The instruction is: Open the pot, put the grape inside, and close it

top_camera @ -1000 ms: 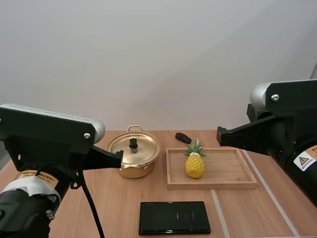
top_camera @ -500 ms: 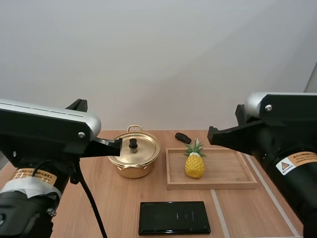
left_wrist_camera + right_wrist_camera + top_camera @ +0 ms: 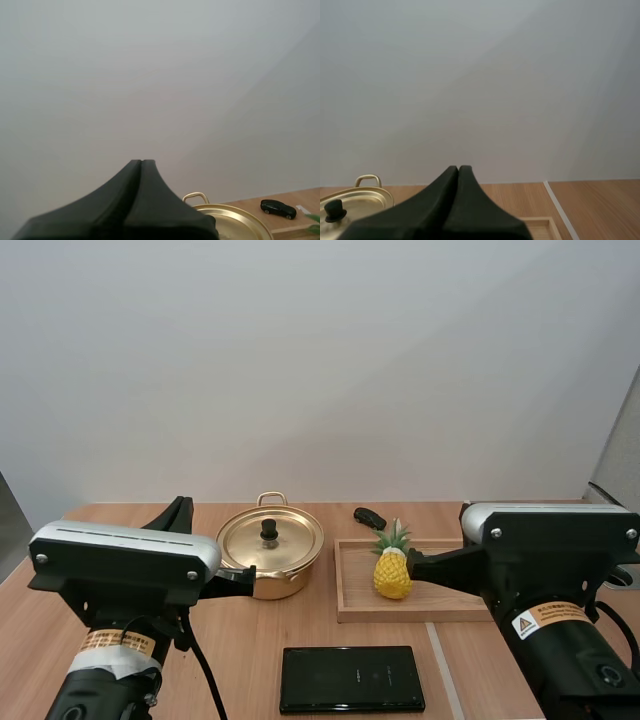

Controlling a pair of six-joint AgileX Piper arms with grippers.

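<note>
High view: round golden pot (image 3: 280,585) lidded; left hand (image 3: 141,162), right hand (image 3: 458,168) pressed together.

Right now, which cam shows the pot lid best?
High view: nearly the whole lid, knob included, seen from above. Right wrist view catches part of the lid with the knob; left wrist view, a slice of its rim.

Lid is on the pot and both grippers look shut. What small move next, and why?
Probably open the left gripper and ease it toward the knob: the lid sits on the pot, and that gripper, shut on nothing, is on the pot's side. The tray holds a pineapple.
</note>
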